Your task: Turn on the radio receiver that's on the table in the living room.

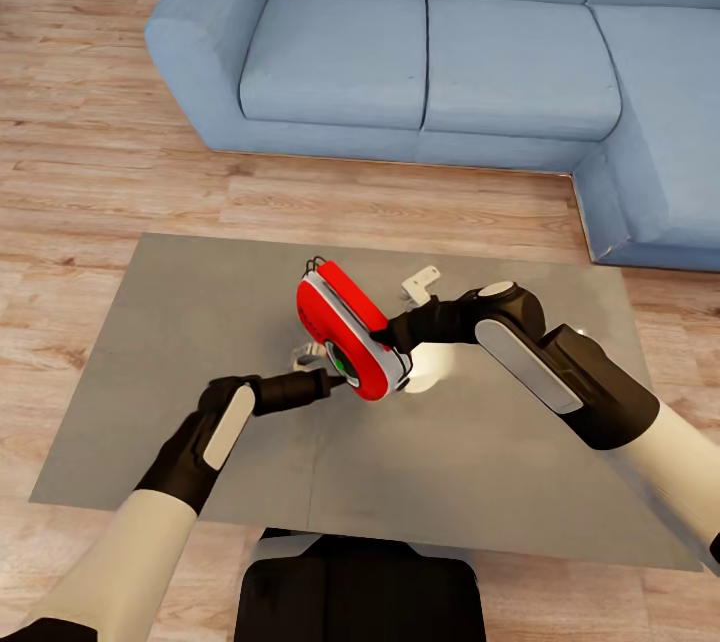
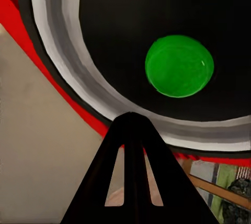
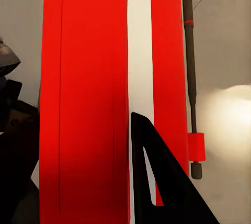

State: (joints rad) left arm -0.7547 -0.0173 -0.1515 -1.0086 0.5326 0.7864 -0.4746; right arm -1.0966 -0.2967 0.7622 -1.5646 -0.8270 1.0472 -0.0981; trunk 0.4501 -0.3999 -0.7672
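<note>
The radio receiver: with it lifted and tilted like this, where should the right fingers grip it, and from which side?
Grip the radio receiver across its thin red-and-white edge, coming from the robot's right as the right gripper does. That edge is narrow enough to pinch, and it leaves the dial face with the green button open to the left gripper.

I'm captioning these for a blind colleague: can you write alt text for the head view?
Two robot arms hold a red radio tilted above a grey table: the right claw grips its edge, and the left claw touches its face by a green button. A blue sofa stands behind.
</note>
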